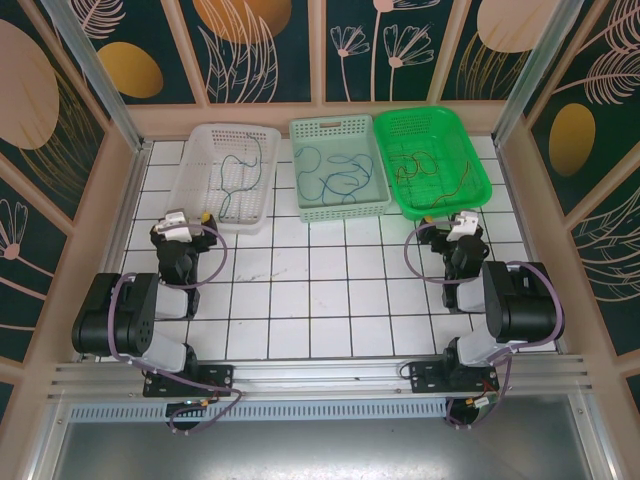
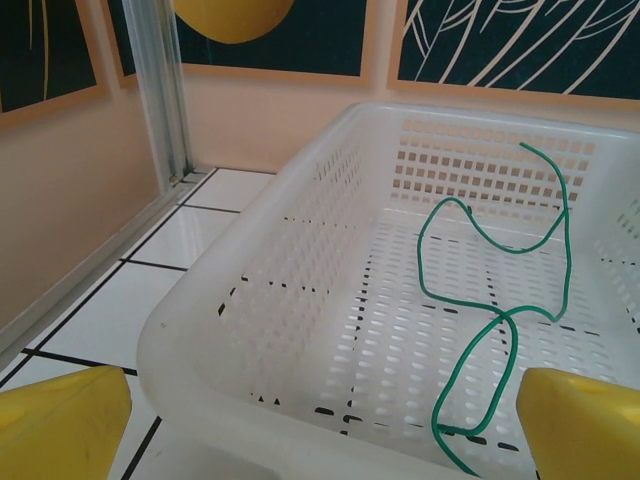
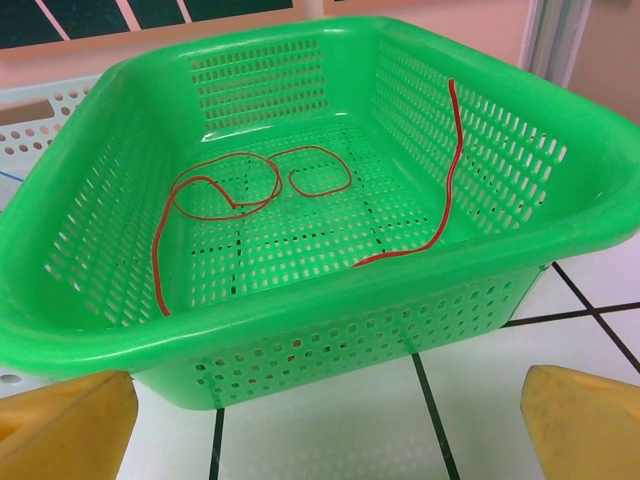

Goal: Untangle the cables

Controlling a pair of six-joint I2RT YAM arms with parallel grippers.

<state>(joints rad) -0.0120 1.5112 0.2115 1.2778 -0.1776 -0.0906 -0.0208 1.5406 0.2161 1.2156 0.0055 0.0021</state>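
Row of 3 baskets at the far side of the white tiled table, touching or nearly touching side to side. No. 1, white basket, left: holds 1 green cable winding over the perforated floor, its near end lost at the bottom edge of the left wrist view. No. 2, pale green basket, middle: holds a blue cable in loose loops; from above it is too thin to count strands. No. 3, bright green basket, right: holds red cables, loops lying on the floor toward the left and 1 length climbing the right wall; whether the loops join into 1 strand cannot be told. Left gripper: just before the white basket, yellow fingers spread wide, nothing between them, only the tips showing at the frame corners. Right gripper: just before the bright green basket, fingers equally wide apart and empty, tips likewise cut off.
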